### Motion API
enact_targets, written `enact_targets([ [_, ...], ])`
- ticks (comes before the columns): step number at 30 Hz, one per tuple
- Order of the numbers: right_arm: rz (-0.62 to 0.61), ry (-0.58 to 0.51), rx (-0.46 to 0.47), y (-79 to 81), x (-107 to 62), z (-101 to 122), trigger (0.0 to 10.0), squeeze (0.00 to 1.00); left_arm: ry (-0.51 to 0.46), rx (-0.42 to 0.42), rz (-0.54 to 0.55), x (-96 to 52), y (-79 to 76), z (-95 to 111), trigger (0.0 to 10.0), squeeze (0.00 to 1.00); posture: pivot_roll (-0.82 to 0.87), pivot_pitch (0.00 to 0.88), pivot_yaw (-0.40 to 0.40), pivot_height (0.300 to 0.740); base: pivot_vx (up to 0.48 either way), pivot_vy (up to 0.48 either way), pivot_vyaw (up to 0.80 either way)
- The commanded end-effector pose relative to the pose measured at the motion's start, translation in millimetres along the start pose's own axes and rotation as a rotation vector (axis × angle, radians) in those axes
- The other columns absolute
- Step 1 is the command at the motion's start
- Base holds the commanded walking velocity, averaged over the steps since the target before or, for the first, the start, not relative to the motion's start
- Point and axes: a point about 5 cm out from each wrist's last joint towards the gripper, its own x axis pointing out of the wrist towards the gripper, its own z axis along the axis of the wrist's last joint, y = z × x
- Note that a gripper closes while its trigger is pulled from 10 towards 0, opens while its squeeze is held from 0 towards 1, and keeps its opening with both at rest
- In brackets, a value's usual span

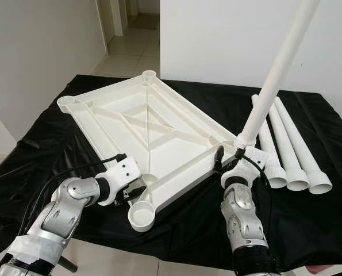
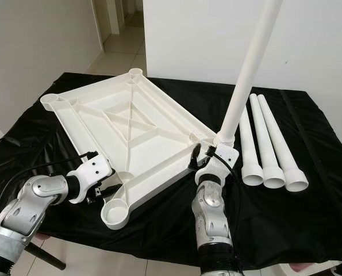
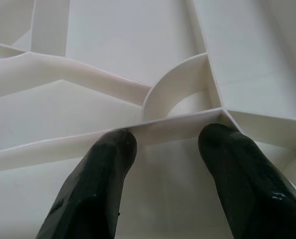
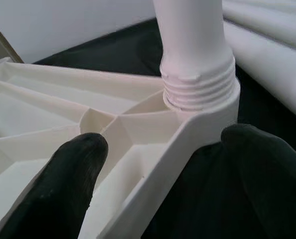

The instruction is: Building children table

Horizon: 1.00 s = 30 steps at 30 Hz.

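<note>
A white plastic tabletop (image 1: 148, 126) lies upside down on the black cloth, ribs facing up. One white leg (image 1: 274, 75) stands tilted in the near right corner socket (image 4: 200, 94), its thread partly showing. My right gripper (image 4: 167, 149) is open just below that socket, one finger (image 4: 78, 164) over the ribbed inside and the other outside the rim. My left gripper (image 3: 170, 139) is open with both fingertips (image 3: 113, 149) against a rib beside the near left corner socket (image 1: 141, 217). Three more legs (image 1: 285, 144) lie side by side to the right.
The black cloth (image 1: 44, 149) covers the whole work surface, and its front edge runs close to both arms. White walls stand behind, with a tiled hallway (image 1: 127, 40) at the back left. Bare cloth lies between the tabletop and the loose legs.
</note>
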Motion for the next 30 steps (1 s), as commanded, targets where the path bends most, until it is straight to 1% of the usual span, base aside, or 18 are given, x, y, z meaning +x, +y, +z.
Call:
enact_targets([
  [1, -0.003, 0.071, 0.047, 0.7, 0.7, -9, 10.0, 0.0, -0.006, 0.021, -0.04, 7.3, -6.2, 2, 10.0, 0.0, 0.01, 0.073, 0.021, 0.74, 0.0, 0.0, 0.0],
  [2, -0.003, 0.071, 0.047, 0.7, 0.7, -9, 10.0, 0.0, -0.006, 0.021, -0.04, 7.3, -6.2, 2, 10.0, 0.0, 0.01, 0.073, 0.021, 0.74, 0.0, 0.0, 0.0],
  [4, 0.023, 0.111, 0.089, 5.6, 3.4, -12, 10.0, 0.0, -0.009, 0.024, -0.044, 7.2, -6.5, 3, 10.0, 0.0, 0.01, 0.075, 0.023, 0.74, 0.0, 0.0, 0.0],
  [6, 0.023, 0.111, 0.089, 5.6, 3.4, -12, 10.0, 0.0, -0.009, 0.024, -0.044, 7.2, -6.5, 3, 10.0, 0.0, 0.01, 0.075, 0.023, 0.74, 0.0, 0.0, 0.0],
  [8, 0.019, 0.172, 0.178, 8.6, 13.5, -14, 10.0, 0.0, -0.018, 0.032, -0.061, 7.4, -8.9, 7, 10.0, 0.0, 0.02, 0.079, 0.026, 0.74, 0.0, 0.0, 0.0],
  [9, 0.019, 0.172, 0.178, 8.6, 13.5, -14, 10.0, 0.0, -0.018, 0.032, -0.061, 7.4, -8.9, 7, 10.0, 0.0, 0.02, 0.079, 0.026, 0.74, 0.0, 0.0, 0.0],
  [10, 0.017, 0.202, 0.22, 9.6, 18.8, -14, 10.0, 0.0, -0.021, 0.042, -0.071, 7.6, -10.8, 9, 10.0, 0.0, 0.02, 0.079, 0.026, 0.74, 0.0, 0.0, 0.0],
  [11, 0.017, 0.202, 0.22, 9.6, 18.8, -14, 10.0, 0.0, -0.021, 0.042, -0.071, 7.6, -10.8, 9, 10.0, 0.0, 0.02, 0.079, 0.026, 0.74, 0.0, 0.0, 0.0],
  [17, 0.131, 0.232, 0.288, 22.0, 36.8, -5, 10.0, 0.0, -0.038, 0.042, -0.115, 8.2, -21.2, 17, 10.0, 0.0, 0.03, 0.093, 0.032, 0.74, 0.0, 0.0, 0.0],
  [18, 0.131, 0.232, 0.288, 22.0, 36.8, -5, 10.0, 0.0, -0.038, 0.042, -0.115, 8.2, -21.2, 17, 10.0, 0.0, 0.03, 0.093, 0.032, 0.74, 0.0, 0.0, 0.0],
  [21, 0.155, 0.241, 0.291, 23.8, 44.8, -1, 10.0, 0.0, -0.056, 0.042, -0.129, 11.8, -26.1, 24, 10.0, 0.0, 0.04, 0.098, 0.032, 0.74, 0.0, 0.0, 0.0],
  [22, 0.204, 0.23, 0.288, 28.4, 53.7, 6, 10.0, 0.0, -0.093, 0.034, -0.146, 17.1, -33.2, 35, 10.0, 0.0, 0.04, 0.098, 0.032, 0.74, 0.0, 0.0, 0.0],
  [28, 0.225, 0.225, 0.295, 30.3, 55.9, 8, 10.0, 0.0, -0.102, 0.027, -0.15, 18.5, -34.8, 37, 10.0, 0.0, 0.04, 0.098, 0.032, 0.74, 0.0, 0.0, 0.0],
  [29, 0.282, 0.22, 0.303, 36.3, 60.7, 11, 10.0, 0.0, -0.118, 0.016, -0.155, 23.9, -38.5, 45, 10.0, 0.0, 0.04, 0.105, 0.041, 0.74, 0.0, 0.0, 0.0],
  [30, 0.282, 0.22, 0.303, 36.3, 60.7, 11, 10.0, 0.0, -0.118, 0.016, -0.155, 23.9, -38.5, 45, 10.0, 0.0, 0.04, 0.105, 0.041, 0.74, 0.0, 0.0, 0.0],
])
